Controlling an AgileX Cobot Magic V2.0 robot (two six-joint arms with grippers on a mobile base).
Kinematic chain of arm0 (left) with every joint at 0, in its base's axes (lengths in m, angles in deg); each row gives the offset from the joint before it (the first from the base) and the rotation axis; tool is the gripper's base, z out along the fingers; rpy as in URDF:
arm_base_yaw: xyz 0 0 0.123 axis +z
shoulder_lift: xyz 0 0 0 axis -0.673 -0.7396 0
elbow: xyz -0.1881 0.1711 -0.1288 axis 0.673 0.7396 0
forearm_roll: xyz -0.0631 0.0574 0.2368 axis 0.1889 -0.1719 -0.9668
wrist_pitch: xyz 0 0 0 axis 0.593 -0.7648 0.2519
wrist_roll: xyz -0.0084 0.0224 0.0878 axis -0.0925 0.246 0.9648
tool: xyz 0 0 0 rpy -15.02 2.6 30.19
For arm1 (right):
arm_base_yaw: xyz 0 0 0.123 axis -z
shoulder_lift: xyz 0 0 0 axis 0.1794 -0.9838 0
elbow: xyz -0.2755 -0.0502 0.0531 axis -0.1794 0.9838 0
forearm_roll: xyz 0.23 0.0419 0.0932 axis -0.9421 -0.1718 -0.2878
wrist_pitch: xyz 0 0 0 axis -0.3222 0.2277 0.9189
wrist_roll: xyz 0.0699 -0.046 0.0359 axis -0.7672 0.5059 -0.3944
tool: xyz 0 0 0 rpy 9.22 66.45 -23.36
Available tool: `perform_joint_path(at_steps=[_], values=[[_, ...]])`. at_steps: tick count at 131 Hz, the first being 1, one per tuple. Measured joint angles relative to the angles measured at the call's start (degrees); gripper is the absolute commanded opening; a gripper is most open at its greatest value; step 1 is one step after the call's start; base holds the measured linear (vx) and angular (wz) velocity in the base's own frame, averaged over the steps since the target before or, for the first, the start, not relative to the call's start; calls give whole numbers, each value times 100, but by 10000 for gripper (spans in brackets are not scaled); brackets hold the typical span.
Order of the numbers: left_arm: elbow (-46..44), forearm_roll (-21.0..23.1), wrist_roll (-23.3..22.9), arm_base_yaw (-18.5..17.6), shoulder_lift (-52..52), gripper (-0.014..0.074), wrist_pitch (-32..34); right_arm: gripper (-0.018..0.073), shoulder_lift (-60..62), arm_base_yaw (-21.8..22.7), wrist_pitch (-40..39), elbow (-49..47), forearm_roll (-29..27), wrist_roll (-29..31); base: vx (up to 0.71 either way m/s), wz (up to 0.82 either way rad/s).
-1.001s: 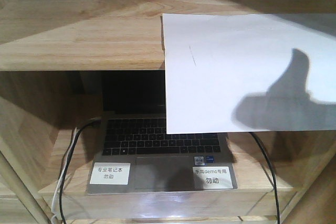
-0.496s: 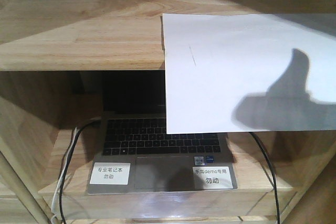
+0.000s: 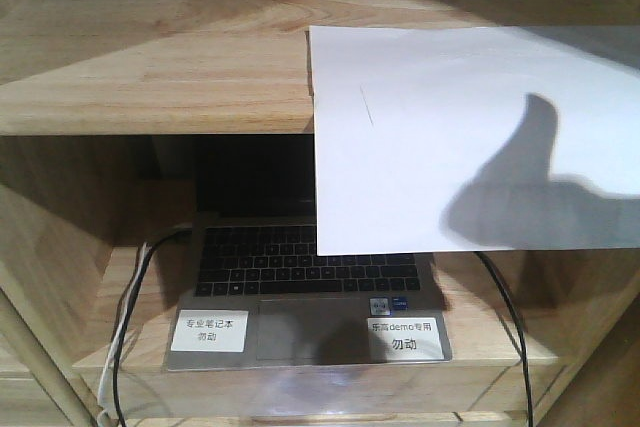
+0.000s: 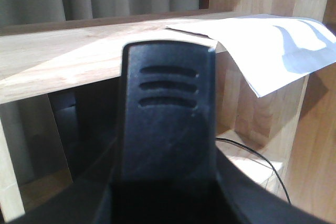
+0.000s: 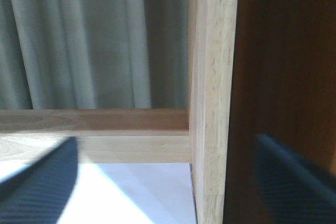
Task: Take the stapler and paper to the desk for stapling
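Stapler (image 4: 165,108) sits clamped in the left gripper (image 4: 165,195) (seemingly). Paper (image 3: 440,127) not yet taken — right gripper (image 5: 168,182) hangs spread above it; desk trip remains.

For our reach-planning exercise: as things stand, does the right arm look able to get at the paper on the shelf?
Probably yes. The paper lies bare, overhanging the shelf edge, with the open right gripper over it. The cabinet upright stands close, though.

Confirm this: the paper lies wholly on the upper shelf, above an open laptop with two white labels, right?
Not wholly: the paper overhangs the shelf's front edge, as the front view shows. The rest holds: it is above an open laptop with two white labels.
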Motion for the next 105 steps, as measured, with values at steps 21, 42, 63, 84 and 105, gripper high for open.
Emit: perform_joint_path(at_steps=[21, 42, 63, 84, 105], values=[[0, 0, 0, 0, 0, -6, 0, 706, 0, 0, -18, 0, 0, -121, 0, 0], [0, 0, 0, 0, 0, -6, 0, 696, 0, 0, -405, 0, -76, -1409, 0, 0], [0, 0, 0, 0, 0, -6, 0, 687, 0, 0, -980, 0, 0, -3889, 0, 0], [0, 0, 0, 0, 0, -6, 0, 678, 0, 0, -1414, 0, 675, -6566, 0, 0], [0, 0, 0, 0, 0, -6, -2, 662, 101, 0, -2473, 406, 1321, -8543, 0, 0]])
